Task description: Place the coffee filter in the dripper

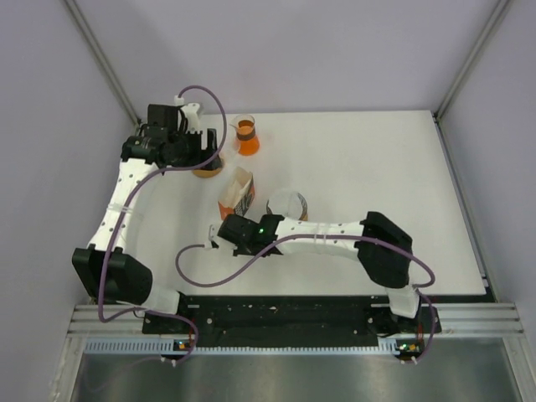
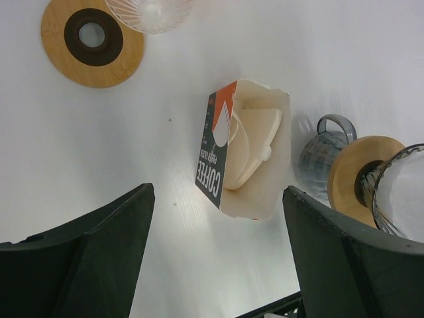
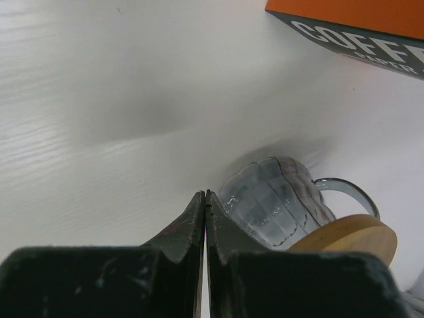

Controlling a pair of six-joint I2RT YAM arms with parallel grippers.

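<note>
The coffee filter box (image 1: 237, 194) lies open on the white table, and pale paper filters (image 2: 255, 142) show inside it. The glass dripper (image 1: 287, 205) with a wooden collar and a handle stands just right of the box. It also shows in the left wrist view (image 2: 371, 179) and the right wrist view (image 3: 278, 205). My left gripper (image 2: 218, 192) is open and empty, high above the table behind the box (image 1: 201, 151). My right gripper (image 3: 205, 193) is shut and empty, low at the table in front of the box and next to the dripper (image 1: 216, 237).
A round wooden ring with a dark centre (image 2: 93, 40) lies at the back left, under my left arm (image 1: 208, 170). A glass jug of orange liquid stands behind the box. The table's right half (image 1: 394, 176) is bare.
</note>
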